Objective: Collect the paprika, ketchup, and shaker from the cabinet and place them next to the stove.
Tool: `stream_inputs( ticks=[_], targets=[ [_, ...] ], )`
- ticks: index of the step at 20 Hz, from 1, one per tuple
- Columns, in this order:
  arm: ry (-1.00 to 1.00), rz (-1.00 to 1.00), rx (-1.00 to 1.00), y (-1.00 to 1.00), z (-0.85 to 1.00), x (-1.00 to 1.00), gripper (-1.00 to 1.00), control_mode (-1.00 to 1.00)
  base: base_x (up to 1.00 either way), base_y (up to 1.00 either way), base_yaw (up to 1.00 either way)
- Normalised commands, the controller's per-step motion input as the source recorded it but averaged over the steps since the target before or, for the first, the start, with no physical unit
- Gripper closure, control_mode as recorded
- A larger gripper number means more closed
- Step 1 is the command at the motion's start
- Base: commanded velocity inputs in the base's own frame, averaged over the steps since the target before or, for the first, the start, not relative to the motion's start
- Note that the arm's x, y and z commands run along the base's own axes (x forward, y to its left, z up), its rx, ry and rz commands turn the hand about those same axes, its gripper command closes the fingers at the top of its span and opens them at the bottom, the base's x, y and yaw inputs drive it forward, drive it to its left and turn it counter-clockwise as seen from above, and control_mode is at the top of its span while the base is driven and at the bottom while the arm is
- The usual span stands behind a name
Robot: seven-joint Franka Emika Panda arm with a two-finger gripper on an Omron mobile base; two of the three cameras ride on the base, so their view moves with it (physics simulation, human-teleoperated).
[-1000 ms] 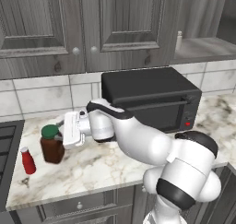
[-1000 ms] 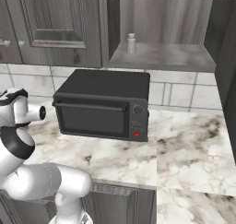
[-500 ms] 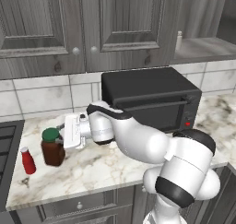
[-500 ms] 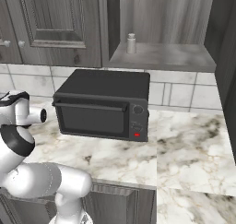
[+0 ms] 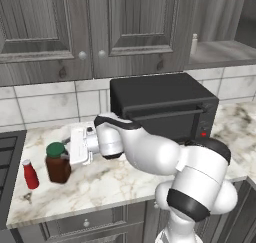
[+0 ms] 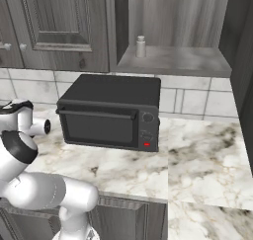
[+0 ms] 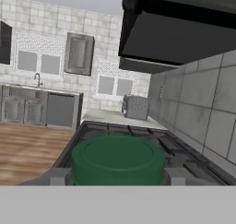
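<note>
A marble worktop [image 5: 115, 179] carries a black toaster oven [image 6: 111, 113] beneath grey panelled cupboard doors [image 5: 90, 27]; pale tiles [image 5: 50, 104] line the wall.

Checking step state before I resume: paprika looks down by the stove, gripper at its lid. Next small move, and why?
Probably open the jaws and back the gripper away from the paprika. The jar stands upright on the counter beside the ketchup, near the stove, with the fingers flanking its green lid. The shaker waits on the cabinet shelf.
</note>
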Motion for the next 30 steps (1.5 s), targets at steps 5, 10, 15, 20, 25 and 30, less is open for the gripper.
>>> stream_inputs(
  ticks=[5,10,15,20,25,30],
  targets=[
    [0.0,0.01,0.0,0.0,-0.17,0.01,1.0,-1.0,0.0,0.0,0.0],
    [0.0,0.01,0.0,0.0,-0.2,0.01,1.0,-1.0,0.0,0.0,0.0],
    [0.0,0.01,0.0,0.0,-0.22,0.0,1.0,-1.0,0.0,0.0,0.0],
    [-0.01,0.01,0.01,0.0,-0.08,0.0,-1.0,-1.0,0.0,0.0,0.0],
    [-0.01,0.0,0.01,-0.02,0.07,-0.01,-1.0,-1.0,0.0,0.0,0.0],
    [0.0,-0.07,0.0,-0.28,0.36,-0.07,-1.0,-1.0,0.0,0.0,0.0]
  ],
)
